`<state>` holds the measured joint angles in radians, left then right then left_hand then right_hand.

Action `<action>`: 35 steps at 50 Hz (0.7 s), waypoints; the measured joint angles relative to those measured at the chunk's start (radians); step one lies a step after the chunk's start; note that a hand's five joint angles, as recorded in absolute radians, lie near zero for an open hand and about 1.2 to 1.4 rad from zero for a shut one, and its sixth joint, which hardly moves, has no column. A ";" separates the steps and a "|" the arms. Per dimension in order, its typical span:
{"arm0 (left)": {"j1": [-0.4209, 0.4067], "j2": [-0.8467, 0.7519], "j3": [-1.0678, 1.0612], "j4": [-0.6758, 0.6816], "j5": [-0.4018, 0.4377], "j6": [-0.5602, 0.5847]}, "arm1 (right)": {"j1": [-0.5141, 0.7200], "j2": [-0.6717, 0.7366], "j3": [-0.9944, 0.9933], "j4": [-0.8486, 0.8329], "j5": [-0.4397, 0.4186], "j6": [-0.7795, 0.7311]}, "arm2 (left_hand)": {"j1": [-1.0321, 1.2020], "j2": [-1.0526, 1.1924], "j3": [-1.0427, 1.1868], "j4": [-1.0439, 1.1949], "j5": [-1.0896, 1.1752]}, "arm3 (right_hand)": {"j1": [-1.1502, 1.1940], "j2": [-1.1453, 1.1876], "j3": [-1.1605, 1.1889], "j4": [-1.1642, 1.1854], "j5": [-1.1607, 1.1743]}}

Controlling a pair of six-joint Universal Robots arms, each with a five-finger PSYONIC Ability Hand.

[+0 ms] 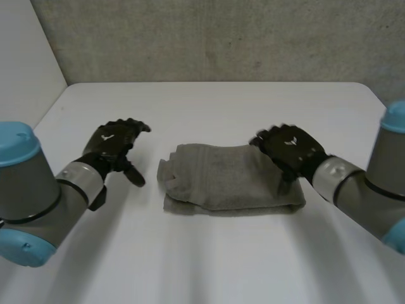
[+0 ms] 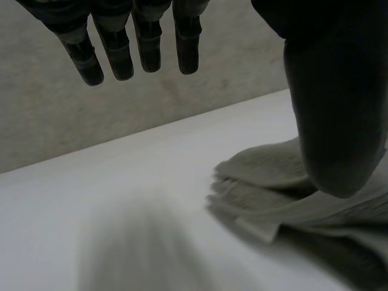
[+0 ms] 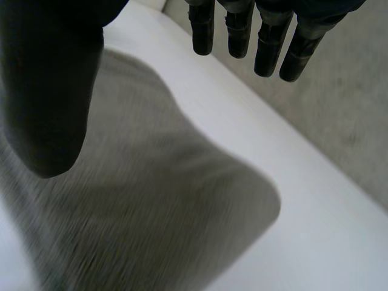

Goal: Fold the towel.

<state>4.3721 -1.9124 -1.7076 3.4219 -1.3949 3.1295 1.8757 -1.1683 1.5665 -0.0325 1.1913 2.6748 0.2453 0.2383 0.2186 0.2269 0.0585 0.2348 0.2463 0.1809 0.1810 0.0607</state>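
I'm hovering my right hand (image 1: 291, 152) over one end of the grey towel (image 1: 224, 180), fingers loose, gripping nothing. My left hand (image 1: 115, 143) is moving fast beside the other end, relaxed and empty. The towel is lying folded between them, not finished yet.

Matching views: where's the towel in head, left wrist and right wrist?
Head view: folded towel mid-table between the hands, right hand over its end, left hand apart from it.
Left wrist view: towel beside the thumb, layered edges showing.
Right wrist view: towel under the palm, between thumb and fingertips.
Shared landmark: the white table meeting the grey wall.
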 measured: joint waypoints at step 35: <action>-0.149 -0.084 0.023 0.000 -0.093 -0.056 | -0.213 -0.039 0.254 -0.184 -0.138 0.042 | 0.000 0.000 0.000 0.000 0.000 | 1.000 1.063 0.000 0.000 1.080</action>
<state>4.2235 -1.9968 -1.6851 3.4224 -1.4880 3.0734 1.6629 -1.2070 1.8203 -0.2167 1.0533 2.7168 0.2453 0.2383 0.2186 0.2269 0.0584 1.2347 1.3094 0.1809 0.1810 1.1408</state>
